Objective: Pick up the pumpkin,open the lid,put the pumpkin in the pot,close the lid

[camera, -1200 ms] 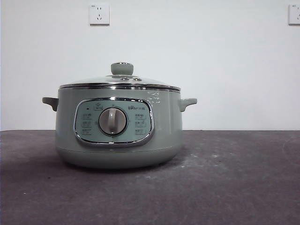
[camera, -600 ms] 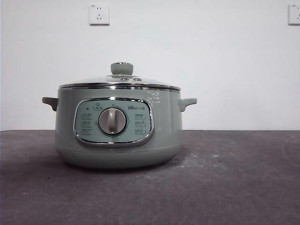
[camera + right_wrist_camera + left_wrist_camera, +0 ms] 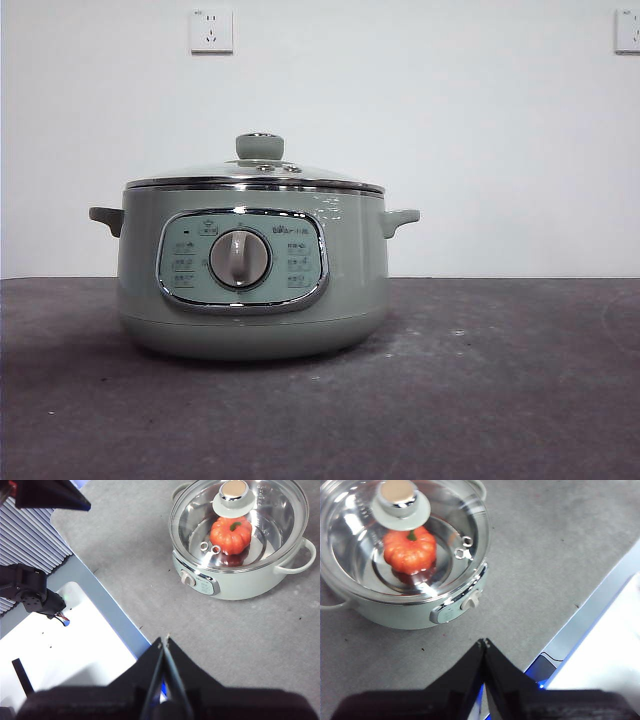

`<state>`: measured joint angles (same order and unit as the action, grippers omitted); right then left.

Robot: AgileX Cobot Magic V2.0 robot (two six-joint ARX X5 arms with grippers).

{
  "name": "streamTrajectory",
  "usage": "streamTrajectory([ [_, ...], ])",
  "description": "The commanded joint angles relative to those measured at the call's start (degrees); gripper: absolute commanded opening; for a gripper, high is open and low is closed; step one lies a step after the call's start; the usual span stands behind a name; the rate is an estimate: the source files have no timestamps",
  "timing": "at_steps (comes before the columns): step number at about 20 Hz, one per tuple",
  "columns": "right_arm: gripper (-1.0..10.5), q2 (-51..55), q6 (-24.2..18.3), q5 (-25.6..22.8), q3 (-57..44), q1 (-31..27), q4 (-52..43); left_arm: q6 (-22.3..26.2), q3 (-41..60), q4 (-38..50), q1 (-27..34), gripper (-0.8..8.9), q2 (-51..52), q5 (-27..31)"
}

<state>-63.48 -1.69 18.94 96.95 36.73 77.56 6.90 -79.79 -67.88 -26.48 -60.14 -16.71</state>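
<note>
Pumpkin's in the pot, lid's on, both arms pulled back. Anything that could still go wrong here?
Little, by the look of it. The lid sits level on the pot with the pumpkin inside. Both the left gripper and the right gripper are shut and clear of it; a careless retract could nudge the pot.

Sage-green pot (image 3: 252,270) on a dark grey table (image 3: 480,390).
The pot stands upright on the speckled tabletop, nothing else resting beside it.
</note>
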Motion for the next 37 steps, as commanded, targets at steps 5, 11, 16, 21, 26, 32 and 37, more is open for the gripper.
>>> streamTrajectory([
  [5, 0.0, 0.46, 0.59, 0.2, -0.22, 0.07, 0.74, 5.35, 1.33, 14.84, 11.78, -0.02, 9.62, 1.46],
  [11, 0.0, 0.68, 0.59, 0.22, -0.22, 0.07, 0.74, 5.35, 17.29, 39.52, 26.75, -0.02, 25.86, 1.75],
  [16, 0.0, 0.68, 0.59, 0.2, -0.22, 0.07, 0.74, 2.43, 44.54, 64.17, 30.71, -0.02, 39.45, 1.7],
  [21, 0.0, 0.68, 0.59, 0.22, -0.22, 0.07, 0.74, 0.98, 63.71, 72.41, 31.06, -0.02, 48.59, 3.56],
  [26, 0.0, 0.76, 0.59, 0.2, -0.22, 0.07, 0.74, 0.11, 73.96, 72.78, 31.06, -0.02, 55.58, 4.61],
  [32, 0.0, 0.92, 0.59, 0.22, -0.22, 0.07, 0.74, 0.11, 78.14, 70.79, 31.08, -0.02, 57.83, 4.66],
  [37, 0.0, 0.98, 0.59, 0.22, -0.22, 0.07, 0.74, -1.2, 79.67, 67.43, 31.06, -0.02, 58.93, 4.57],
])
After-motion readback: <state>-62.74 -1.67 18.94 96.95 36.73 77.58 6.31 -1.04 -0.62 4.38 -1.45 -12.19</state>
